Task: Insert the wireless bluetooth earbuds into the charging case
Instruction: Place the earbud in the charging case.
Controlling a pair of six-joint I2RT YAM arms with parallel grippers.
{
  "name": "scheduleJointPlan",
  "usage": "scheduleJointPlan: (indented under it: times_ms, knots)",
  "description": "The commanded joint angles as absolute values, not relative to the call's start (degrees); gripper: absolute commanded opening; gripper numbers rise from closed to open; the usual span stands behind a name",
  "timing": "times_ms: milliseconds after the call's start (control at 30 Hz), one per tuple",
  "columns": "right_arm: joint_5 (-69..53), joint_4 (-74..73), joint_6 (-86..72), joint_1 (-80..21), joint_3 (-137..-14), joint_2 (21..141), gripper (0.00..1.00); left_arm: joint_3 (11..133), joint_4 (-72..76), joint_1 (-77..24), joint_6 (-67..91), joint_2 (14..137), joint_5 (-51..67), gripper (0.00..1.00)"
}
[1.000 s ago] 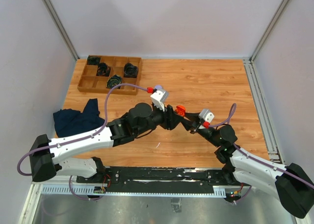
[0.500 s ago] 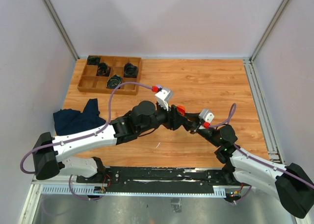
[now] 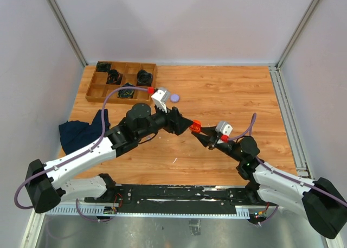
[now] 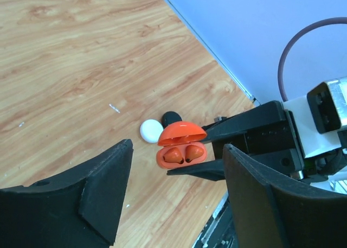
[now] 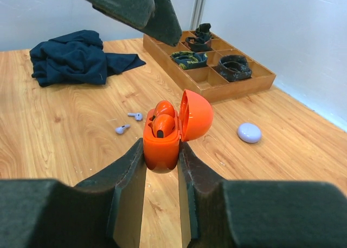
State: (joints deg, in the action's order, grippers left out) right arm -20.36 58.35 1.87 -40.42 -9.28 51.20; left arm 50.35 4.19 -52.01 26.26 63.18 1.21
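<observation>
An open orange plastic charging case [image 5: 161, 150], orange earbuds [image 5: 162, 123] seated inside, is pinched by the right jaws mid-frame, well off the edges of the wooden counter [image 3: 238, 90]; the left jaws are spread, apart.

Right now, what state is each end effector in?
Left end effector: open, holding nothing.
Right end effector: closed on the orange case, whose lid is open.
</observation>
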Motion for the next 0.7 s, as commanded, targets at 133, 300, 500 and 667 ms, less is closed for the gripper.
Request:
scheduleJointPlan:
  times_ms: [133, 300, 500, 667]
  knots:
    - [-25.72, 59.29, 1.29, -41.03, -12.99, 52.87, 0.1, 47.84, 4.81, -45.24, 28.49, 62.31, 16.4, 0.8]
    - [-28.73, 58.65, 0.42, -40.93, -14.56, 54.38, 0.1, 45.73, 9.89, -42.48, 31.66, 63.7, 25.29, 0.83]
    - [-30.85, 58.76, -0.59, -40.89, -15.59, 55.26, 0.1, 45.36, 11.82, -41.66, 33.48, 66.07, 29.14, 0.83]
    - [-32.37, 59.5, -1.76, -40.9, -16.24, 56.62, 0.1, 45.42, 13.86, -41.66, 34.6, 68.19, 32.64, 0.84]
